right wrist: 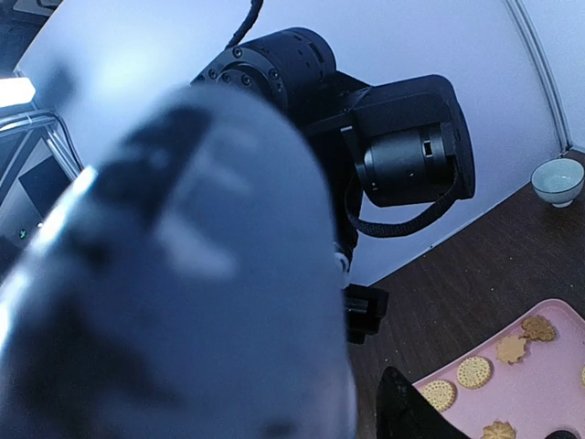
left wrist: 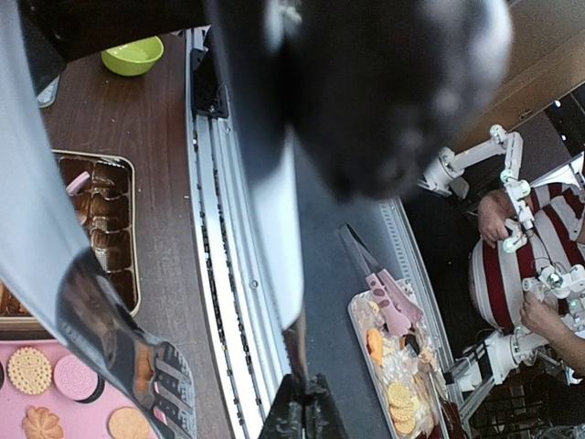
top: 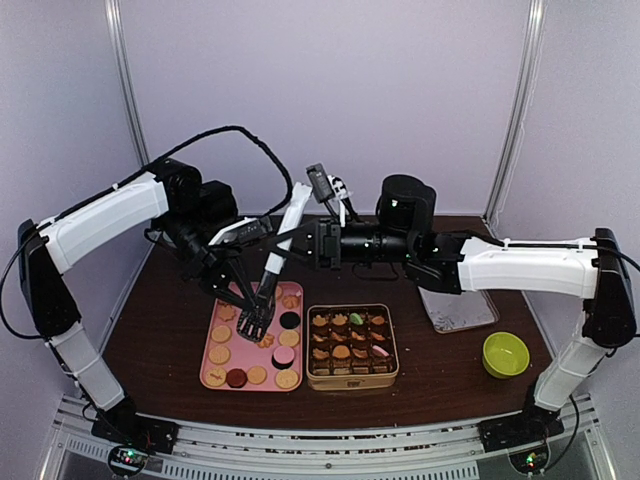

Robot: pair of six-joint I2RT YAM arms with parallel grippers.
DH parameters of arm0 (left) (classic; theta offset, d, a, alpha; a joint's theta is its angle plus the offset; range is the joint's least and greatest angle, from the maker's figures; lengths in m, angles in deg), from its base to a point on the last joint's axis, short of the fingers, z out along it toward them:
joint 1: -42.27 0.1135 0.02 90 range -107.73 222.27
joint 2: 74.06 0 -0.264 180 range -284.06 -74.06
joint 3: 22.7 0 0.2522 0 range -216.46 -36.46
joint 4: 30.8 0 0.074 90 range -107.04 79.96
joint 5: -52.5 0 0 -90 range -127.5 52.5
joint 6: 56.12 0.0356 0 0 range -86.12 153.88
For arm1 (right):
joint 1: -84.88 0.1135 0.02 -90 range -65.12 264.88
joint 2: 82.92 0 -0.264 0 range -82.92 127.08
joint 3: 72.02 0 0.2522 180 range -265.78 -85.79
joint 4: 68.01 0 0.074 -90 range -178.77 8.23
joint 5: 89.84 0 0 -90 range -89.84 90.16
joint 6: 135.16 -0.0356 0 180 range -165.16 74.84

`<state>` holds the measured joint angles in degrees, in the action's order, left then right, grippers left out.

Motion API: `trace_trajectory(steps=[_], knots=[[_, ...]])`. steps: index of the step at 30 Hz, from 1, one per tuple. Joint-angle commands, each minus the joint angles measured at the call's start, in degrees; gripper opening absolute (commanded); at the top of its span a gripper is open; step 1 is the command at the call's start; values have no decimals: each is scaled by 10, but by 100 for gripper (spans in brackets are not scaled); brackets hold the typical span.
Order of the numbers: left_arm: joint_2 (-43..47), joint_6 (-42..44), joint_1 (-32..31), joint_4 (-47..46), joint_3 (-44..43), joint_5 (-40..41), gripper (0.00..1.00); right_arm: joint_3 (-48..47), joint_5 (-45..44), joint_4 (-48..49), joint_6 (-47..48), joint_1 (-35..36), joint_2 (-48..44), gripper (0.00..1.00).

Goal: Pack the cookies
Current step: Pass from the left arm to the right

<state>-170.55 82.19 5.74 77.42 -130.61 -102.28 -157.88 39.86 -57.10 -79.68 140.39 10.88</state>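
Now the left pincer [top: 255, 305] is clenched on tongs [top: 285, 235] above cookies [top: 220, 353]; of the right pincer [top: 308, 243] we cannot tell. Its nudge could twist them.

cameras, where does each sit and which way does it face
top external: above, behind the bases, looking down on the table; left arm and right arm show
left wrist: faces tin, tray and front rail; own fingers at bottom, on tongs
right wrist: faces left arm and left wall; own fingers unclear
shared: all three see the tray
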Motion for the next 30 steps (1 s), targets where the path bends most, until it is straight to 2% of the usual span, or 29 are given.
trace_trajectory(steps=[1,7,10,14,18,24,30], knots=[[20,17,-14,3,0,25,0,-23,44,-16,-11,-4,17,55],[26,23,-25,4,11,56,0,-12,69,-9,-13,-2,19,52],[29,22,-28,4,17,65,0,-3,73,-41,10,-6,5,50],[32,24,-29,4,21,83,0,21,62,-60,31,-10,-25,67],[30,23,-29,4,20,88,0,33,-1,-66,33,-8,-44,74],[31,23,-30,4,23,95,0,93,-36,23,-1,-3,-72,77],[31,28,-36,4,25,114,0,66,-3,5,0,10,-45,76]])
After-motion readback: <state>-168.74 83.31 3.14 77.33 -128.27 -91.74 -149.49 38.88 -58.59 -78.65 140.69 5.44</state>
